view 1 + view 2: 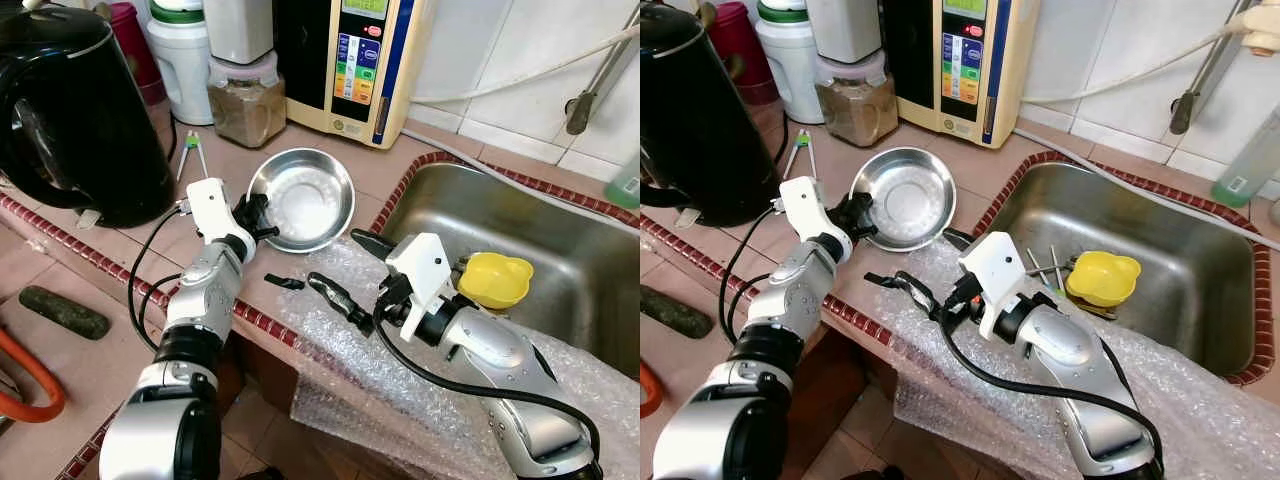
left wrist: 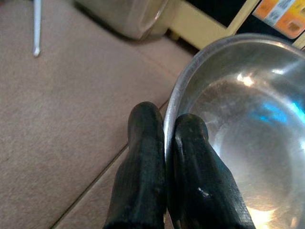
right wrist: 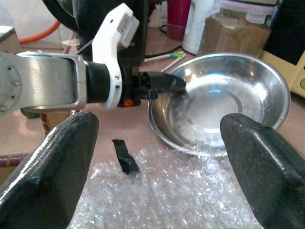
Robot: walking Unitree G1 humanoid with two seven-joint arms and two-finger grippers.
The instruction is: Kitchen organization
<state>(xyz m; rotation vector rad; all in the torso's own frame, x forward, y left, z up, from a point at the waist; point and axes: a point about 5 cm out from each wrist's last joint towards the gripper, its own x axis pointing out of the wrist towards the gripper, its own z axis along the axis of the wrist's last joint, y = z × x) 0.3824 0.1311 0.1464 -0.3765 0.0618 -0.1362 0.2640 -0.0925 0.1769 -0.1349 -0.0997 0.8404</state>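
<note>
On the desk point(image 1: 330, 165), beside the sink point(image 1: 560, 250), sits a shiny steel bowl point(image 1: 302, 198). The left end effector point(image 1: 255, 215) pinches the bowl's near rim, one black finger inside and one outside, pressed tight on the thin metal edge. The right end effector point(image 1: 345, 275) hangs over a sheet of bubble wrap point(image 1: 330, 330) just beside the bowl, its two fingers spread wide and holding nothing.

The grip on the bowl is very small. It holds just a bit of a smooth, thin rim. If the arm lifts fast, I think the bowl could tip, swing down or slip out and clang on the desk.

A black kettle point(image 1: 75, 110) stands near the left arm, and a thin cable loops off that arm. A wide swing could bump the kettle or catch the cable.

The bubble wrap hangs over the desk edge. It could be dragged along and slide off to the floor.

A small black piece point(image 1: 284, 282) lies by the wrap, and it could be knocked off too.

A yellow cup point(image 1: 495, 280) sits in the sink, close to the right arm, so a quick turn may hit it.
</note>
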